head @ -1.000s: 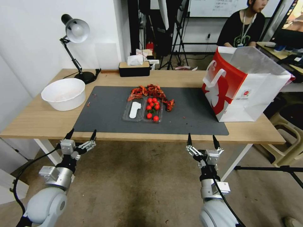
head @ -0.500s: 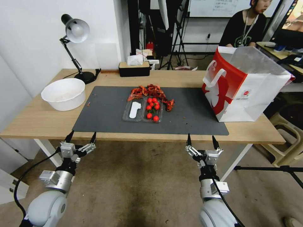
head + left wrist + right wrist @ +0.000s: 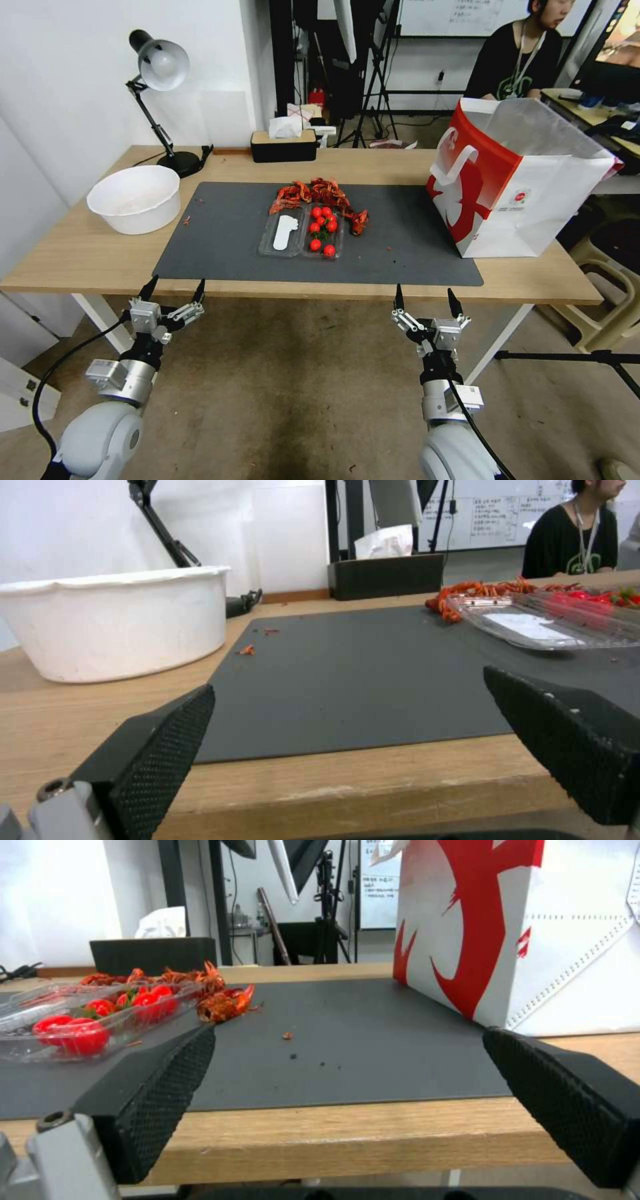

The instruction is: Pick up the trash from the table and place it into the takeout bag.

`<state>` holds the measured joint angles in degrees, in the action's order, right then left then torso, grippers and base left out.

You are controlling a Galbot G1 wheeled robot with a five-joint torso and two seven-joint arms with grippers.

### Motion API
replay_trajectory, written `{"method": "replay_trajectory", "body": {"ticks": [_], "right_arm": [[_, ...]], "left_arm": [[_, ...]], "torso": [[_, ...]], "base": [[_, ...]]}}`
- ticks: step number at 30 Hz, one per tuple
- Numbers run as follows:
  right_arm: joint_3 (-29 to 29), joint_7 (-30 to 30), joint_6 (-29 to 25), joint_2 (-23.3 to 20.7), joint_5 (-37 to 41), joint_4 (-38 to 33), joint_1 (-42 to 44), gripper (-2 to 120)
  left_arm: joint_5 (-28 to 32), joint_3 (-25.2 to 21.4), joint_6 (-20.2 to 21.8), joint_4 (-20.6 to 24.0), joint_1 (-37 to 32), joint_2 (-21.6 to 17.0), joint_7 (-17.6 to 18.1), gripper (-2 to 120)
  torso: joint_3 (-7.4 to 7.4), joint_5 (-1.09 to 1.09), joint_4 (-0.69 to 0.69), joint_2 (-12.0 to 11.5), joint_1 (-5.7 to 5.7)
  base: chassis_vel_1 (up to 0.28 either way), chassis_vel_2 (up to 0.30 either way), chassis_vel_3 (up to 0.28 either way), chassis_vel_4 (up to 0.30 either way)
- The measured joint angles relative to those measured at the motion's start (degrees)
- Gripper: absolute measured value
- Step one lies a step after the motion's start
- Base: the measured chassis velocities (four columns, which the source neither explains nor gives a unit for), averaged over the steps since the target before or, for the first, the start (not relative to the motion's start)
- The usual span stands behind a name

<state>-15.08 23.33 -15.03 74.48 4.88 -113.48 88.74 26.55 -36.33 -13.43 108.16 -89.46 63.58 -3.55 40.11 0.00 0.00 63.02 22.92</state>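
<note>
Left gripper (image 3: 173,289): hangs just above and in front of the near edge of the tabletop, toward its left end; jaws spread wide, holding nothing.
Right gripper (image 3: 424,299): hangs in front of the near edge, toward the right; jaws spread wide, holding nothing.
Long light-wood tabletop on white legs (image 3: 80,257): carries a large dark grey rectangular mat (image 3: 220,233) lying along its middle.
Clear plastic two-compartment tray (image 3: 301,233): on the middle of the mat; a white flat piece lies in its left compartment, small red tomatoes (image 3: 323,227) in the right.
Heap of red crayfish shells (image 3: 320,195): on the mat, touching the tray's far edge and running down its right side.
Crumbs (image 3: 288,1036): a few small bits on the mat between the tray and the bag.
White round bowl (image 3: 135,198): on bare wood left of the mat.
Large stiff white paper takeout bag with a red side and white loop handle (image 3: 520,193): upright and open at the right end, its base overlapping the mat's right edge.
Black tissue box (image 3: 284,145): at the far edge, behind the mat.
Black desk lamp (image 3: 159,73): at the far left corner.
</note>
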Motion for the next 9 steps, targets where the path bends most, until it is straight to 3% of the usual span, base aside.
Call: {"method": "replay_trajectory", "body": {"ticks": [9], "right_arm": [[0.0,0.0,0.0,0.0,0.0,0.0,0.0,100]], "left_arm": [[0.0,0.1,0.0,0.0,0.0,0.0,0.0,100]], "torso": [[0.0,0.0,0.0,0.0,0.0]], "base": [[0.0,0.0,0.0,0.0]]}}
